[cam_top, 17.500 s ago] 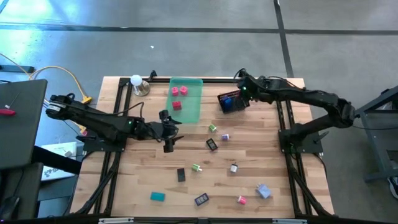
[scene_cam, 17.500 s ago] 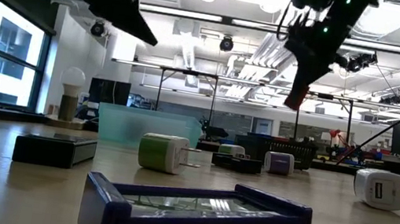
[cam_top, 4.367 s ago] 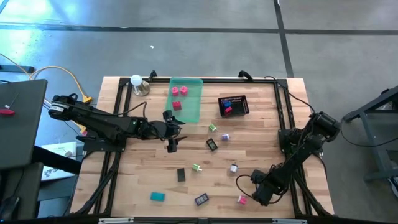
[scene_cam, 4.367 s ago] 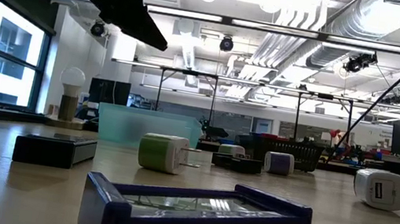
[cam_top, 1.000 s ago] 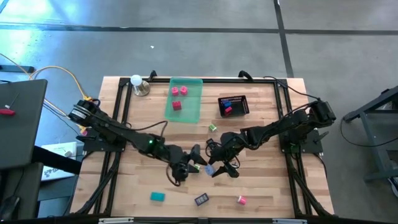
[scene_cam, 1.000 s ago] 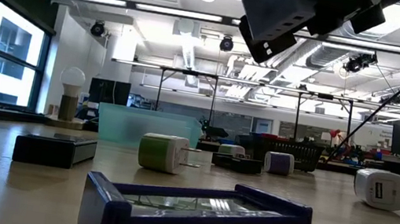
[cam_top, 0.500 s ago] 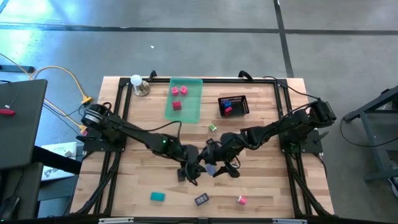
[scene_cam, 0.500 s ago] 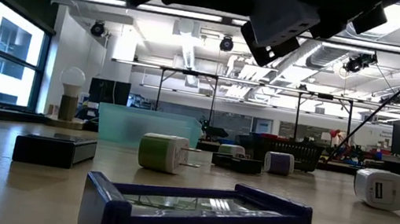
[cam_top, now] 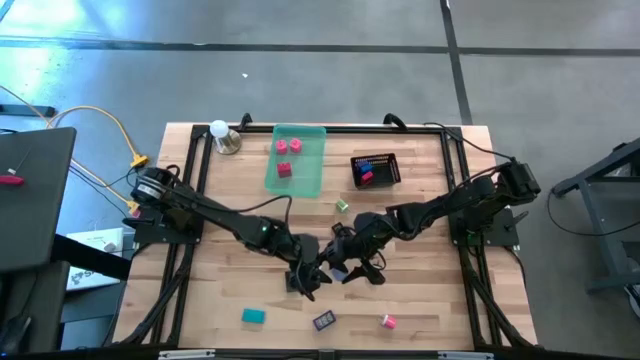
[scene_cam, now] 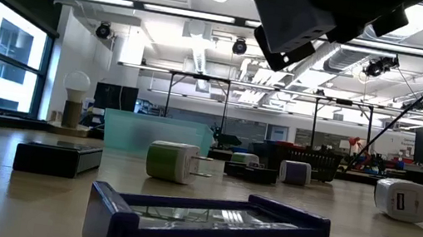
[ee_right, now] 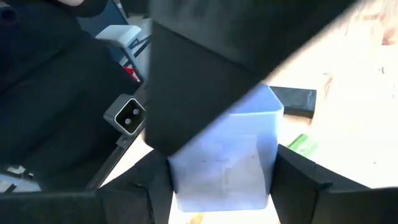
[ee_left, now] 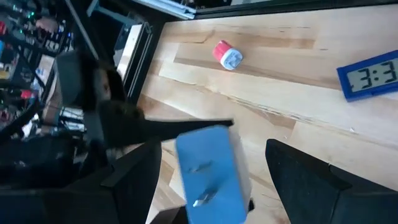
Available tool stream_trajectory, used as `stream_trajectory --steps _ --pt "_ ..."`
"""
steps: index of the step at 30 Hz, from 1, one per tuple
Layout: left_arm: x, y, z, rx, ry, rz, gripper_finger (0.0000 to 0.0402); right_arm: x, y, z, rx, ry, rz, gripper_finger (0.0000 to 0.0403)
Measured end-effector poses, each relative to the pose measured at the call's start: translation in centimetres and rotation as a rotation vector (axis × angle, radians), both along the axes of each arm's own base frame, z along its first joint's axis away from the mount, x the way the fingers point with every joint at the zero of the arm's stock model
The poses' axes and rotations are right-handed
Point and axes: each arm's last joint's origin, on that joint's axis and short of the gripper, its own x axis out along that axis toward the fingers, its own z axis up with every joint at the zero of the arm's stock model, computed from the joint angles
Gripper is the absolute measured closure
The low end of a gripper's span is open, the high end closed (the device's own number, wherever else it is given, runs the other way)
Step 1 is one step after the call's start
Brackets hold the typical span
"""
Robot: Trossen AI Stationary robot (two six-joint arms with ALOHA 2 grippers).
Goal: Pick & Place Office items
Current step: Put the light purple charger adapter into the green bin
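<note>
Two dark robot arms meet over the middle of a pale wooden butcher-block table (cam_top: 420, 210) in a large open workshop with grey concrete flooring, exposed ceiling ducts and strip lights. The right gripper (cam_top: 343, 270) is clamped on a lavender-blue blocky piece (ee_right: 224, 158), lifted clear of the wood; the right wrist view shows that block squarely between the two dark fingers (ee_right: 314, 180). The left gripper (cam_top: 310, 279), its fingers (ee_left: 130, 177) spread wide and holding nothing, sits just beside it, framing the same block (ee_left: 210, 165) from the other side.

The only legible writing is on a blue-cased digital clock (ee_left: 367, 74) lying face up near the front edge, its display reading "3:3" before the frame cuts it off; the overhead camera shows it only as a small dark rectangle (cam_top: 323, 321). The table-level camera sees it up close as a purple-blue frame (scene_cam: 208, 227), with only the right gripper's fingertips in shot.

Toward the back, a translucent green rectangular tray (cam_top: 310, 175) holds three pink-red cubes (cam_top: 283, 147), and a black mesh basket (cam_top: 388, 172) carries blue and red pieces. Loose on the boards are a teal block (cam_top: 253, 315), a pink cylinder-like piece (cam_top: 388, 321) and a green-and-white piece (cam_top: 341, 205). A white globe lamp (cam_top: 219, 131) stands at the back left corner.
</note>
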Motion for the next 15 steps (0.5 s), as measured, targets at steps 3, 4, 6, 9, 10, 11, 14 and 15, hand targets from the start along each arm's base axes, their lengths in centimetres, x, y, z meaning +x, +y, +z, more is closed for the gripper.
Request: stream_trajectory --steps 3,4,6,9,10,11,14,15 --pt "0.0 0.03 -0.02 0.002 0.002 0.0 0.0122 0.02 -0.02 -0.01 -0.008 -0.002 -0.012 0.0209" --pt "0.0 0.03 -0.02 0.002 0.001 0.001 0.0122 0.03 -0.04 -0.02 -0.012 -0.002 -0.019 0.0209" --pt "0.01 0.03 -0.01 -0.001 0.002 0.004 0.0122 0.03 -0.05 -0.02 -0.013 -0.002 -0.021 0.0209" --pt "0.08 0.29 -0.04 -0.016 0.01 0.028 0.0123 0.03 -0.05 -0.03 -0.011 0.0 -0.023 0.0209" --pt "0.08 0.37 -0.08 -0.012 0.014 0.027 0.0126 0.03 -0.05 -0.03 -0.008 0.003 -0.025 0.0209" --pt "0.09 0.49 -0.13 -0.003 0.018 0.024 0.0131 0.03 -0.05 -0.03 -0.005 0.006 -0.027 0.0209" --pt "0.43 0.54 -0.56 0.013 0.012 0.022 0.0156 0.06 -0.21 -0.05 -0.003 0.01 -0.033 0.0209" --pt "0.54 0.52 -0.72 0.019 0.01 0.03 0.0166 0.04 -0.22 -0.08 -0.004 0.014 -0.033 0.0209"
